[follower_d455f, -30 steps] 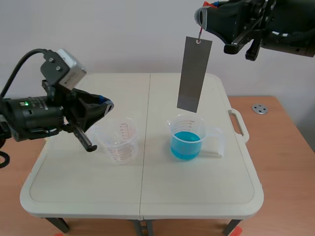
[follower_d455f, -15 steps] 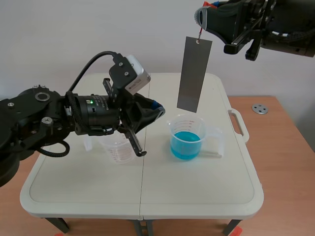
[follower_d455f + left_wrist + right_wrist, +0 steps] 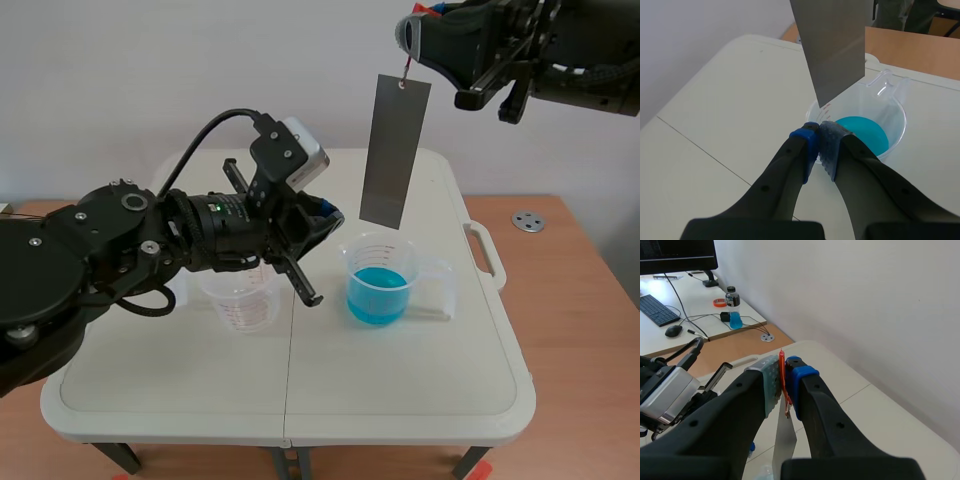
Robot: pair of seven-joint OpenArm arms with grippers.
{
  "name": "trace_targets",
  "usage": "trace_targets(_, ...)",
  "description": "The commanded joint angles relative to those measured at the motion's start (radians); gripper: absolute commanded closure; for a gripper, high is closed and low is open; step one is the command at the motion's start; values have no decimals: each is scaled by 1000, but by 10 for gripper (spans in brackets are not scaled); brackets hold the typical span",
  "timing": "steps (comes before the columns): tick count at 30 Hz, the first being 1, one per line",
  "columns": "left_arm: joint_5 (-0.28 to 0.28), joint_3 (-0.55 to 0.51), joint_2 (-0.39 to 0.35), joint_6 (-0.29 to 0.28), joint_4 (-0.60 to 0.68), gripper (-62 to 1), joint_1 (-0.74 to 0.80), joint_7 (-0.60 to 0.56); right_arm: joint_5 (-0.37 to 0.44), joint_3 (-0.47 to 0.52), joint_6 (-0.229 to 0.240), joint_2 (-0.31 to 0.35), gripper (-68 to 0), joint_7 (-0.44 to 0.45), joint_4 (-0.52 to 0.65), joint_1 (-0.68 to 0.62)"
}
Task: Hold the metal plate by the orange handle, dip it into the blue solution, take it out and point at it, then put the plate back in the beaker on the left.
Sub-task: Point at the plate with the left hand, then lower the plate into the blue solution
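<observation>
Clear empty beaker (image 3: 240, 300) at left of tabletop (image 3: 400, 380): red graduation marks, unreadable. Jaws of left gripper (image 3: 818, 135) together, tips near the lower edge of the metal plate (image 3: 394, 150). Jaws of right gripper (image 3: 784, 380) clamped on orange handle (image 3: 781, 359); plate hangs above the blue solution (image 3: 378, 292).

Left pincer (image 3: 333, 215) swung right, tip now near, maybe touching, plate (image 3: 395, 150).

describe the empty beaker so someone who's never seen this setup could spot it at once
On the pale table, two clear plastic beakers stand either side of the centre seam. The empty beaker is the left one, partly behind the left arm. Unlike the other beaker, which holds blue solution, it has nothing in it.
</observation>
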Motion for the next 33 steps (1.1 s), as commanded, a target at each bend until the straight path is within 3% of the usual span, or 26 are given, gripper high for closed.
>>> trace_targets(1, -2, -3, 11, 10, 14, -14, -17, -14, 14, 5, 0, 10, -15, 18, 16, 17)
trace_targets(6, 20, -3, 22, 39, 6, -14, -17, -13, 15, 5, 0, 8, -15, 18, 16, 17)
trace_targets(21, 19, -3, 12, 39, 7, -15, -11, -4, 14, 5, 0, 8, -15, 18, 16, 18)
trace_targets(26, -38, -11, -38, 39, 30, -15, 10, -6, 10, 5, 0, 8, -15, 18, 16, 17)
trace_targets(33, -105, -98, -177, 42, 163, -14, 142, -13, 0, 5, 0, 8, -15, 18, 15, 17)
